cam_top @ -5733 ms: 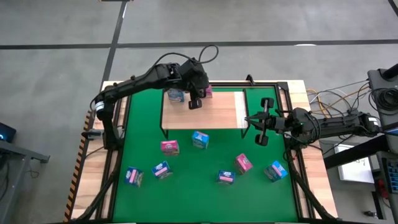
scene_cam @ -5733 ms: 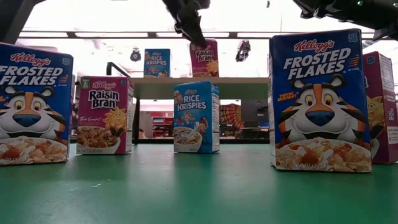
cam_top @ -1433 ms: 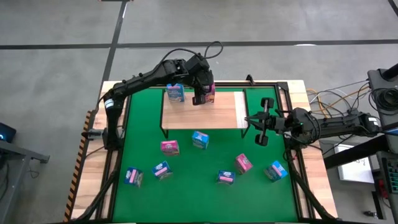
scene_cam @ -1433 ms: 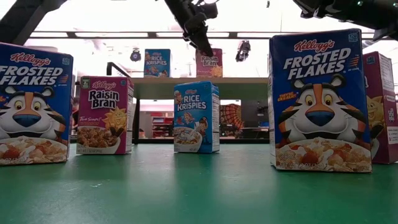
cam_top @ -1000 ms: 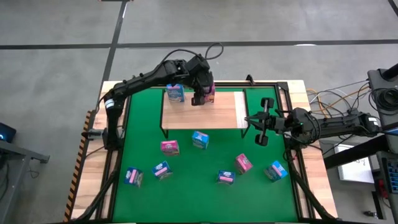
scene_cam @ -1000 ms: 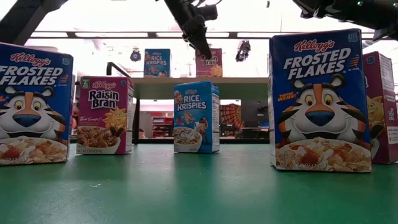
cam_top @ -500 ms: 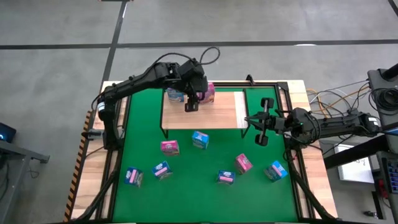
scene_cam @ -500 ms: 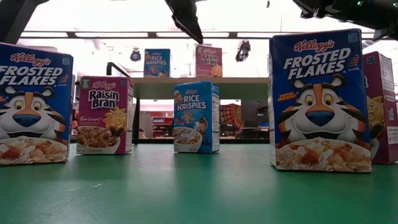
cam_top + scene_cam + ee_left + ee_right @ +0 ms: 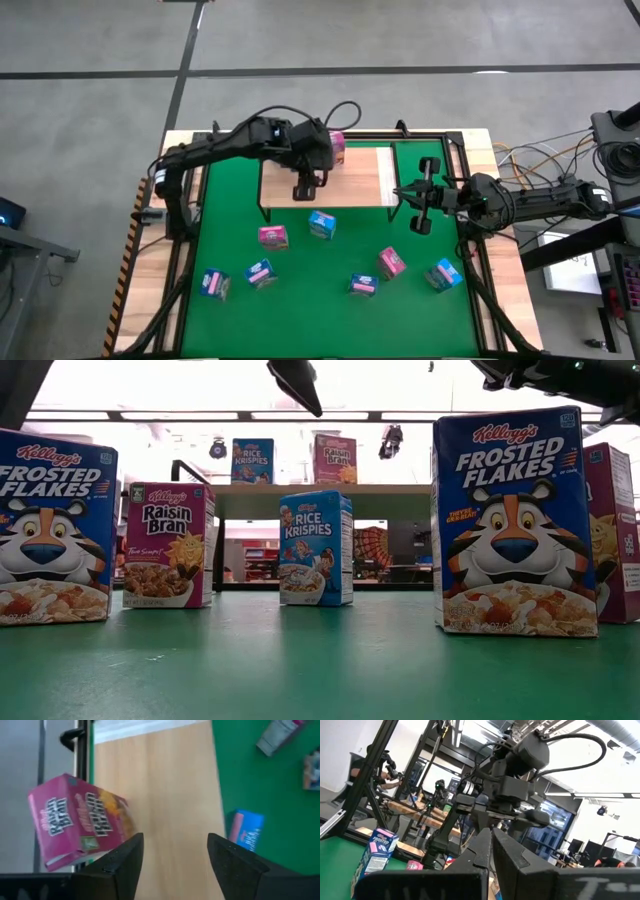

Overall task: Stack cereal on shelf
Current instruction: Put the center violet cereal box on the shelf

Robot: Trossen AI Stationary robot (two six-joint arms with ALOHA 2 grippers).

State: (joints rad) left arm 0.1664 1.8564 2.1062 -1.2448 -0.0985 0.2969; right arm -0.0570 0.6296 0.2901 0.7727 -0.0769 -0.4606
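Two boxes: on the shelf [image 9: 355, 180] already, seven on the mat.
Left gripper [image 9: 306, 186]: jaws open, empty, above shelf.
Right gripper [image 9: 417, 196]: jaws shut, parked.
Next: probably close the left gripper, empty, above shelf.

2 boxes [image 9: 253, 461] on shelf [image 9: 362, 180]; 7 on mat [image 9: 230, 215].

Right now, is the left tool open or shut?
Open. The left tool shows bare shelf between its fingers, holding nothing; the pink Raisin Bran box stands beside it.
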